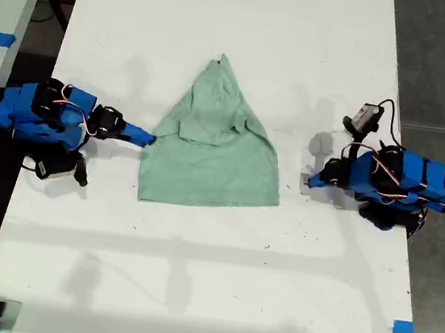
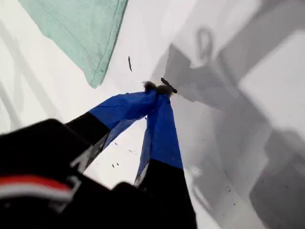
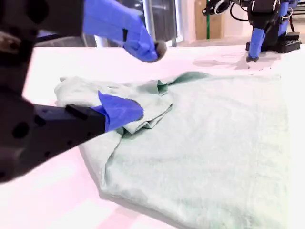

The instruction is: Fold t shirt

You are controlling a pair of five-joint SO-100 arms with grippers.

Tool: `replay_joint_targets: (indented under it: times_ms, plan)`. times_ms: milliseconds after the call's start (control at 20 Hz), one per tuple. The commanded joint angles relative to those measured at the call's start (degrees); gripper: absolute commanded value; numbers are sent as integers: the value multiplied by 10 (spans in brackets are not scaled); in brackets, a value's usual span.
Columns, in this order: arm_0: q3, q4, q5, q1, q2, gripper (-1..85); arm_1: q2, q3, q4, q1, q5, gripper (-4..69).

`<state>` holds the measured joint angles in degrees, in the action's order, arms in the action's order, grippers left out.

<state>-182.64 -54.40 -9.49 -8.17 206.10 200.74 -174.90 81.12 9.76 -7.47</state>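
t shirt [image 1: 212, 153] bunched on table [image 1: 191, 293] | first tool [image 2: 159, 90] pressed together (empty) | second tool [image 3: 138, 78] spread, seemingly at its edge

The table [image 1: 224, 20] lies bare across the whole upper part of the exterior view and across the lower part too, so there is open passage above and below the t shirt [image 1: 212, 153]. The shirt is a low, wrinkled obstacle in the middle. Toward the exterior view's right, a strip of bare table separates the shirt's edge from my first tool [image 1: 310, 180], whose tips meet on the surface. Toward the exterior view's left there is no such strip: my second tool [image 1: 149, 138] sits with its jaws spread over the shirt's edge. The two arm bodies block the table's side edges at mid-height.
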Motion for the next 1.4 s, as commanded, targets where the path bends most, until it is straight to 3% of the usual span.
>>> replay_joint_targets:
  times_ms: [0,1350]
  plan:
    - [0,-2,15,-7,3,-1,5,1,4,-2,4,-20]
    - [1,-11,20,-11,3,-1,5,1,4,-1,4,-20]
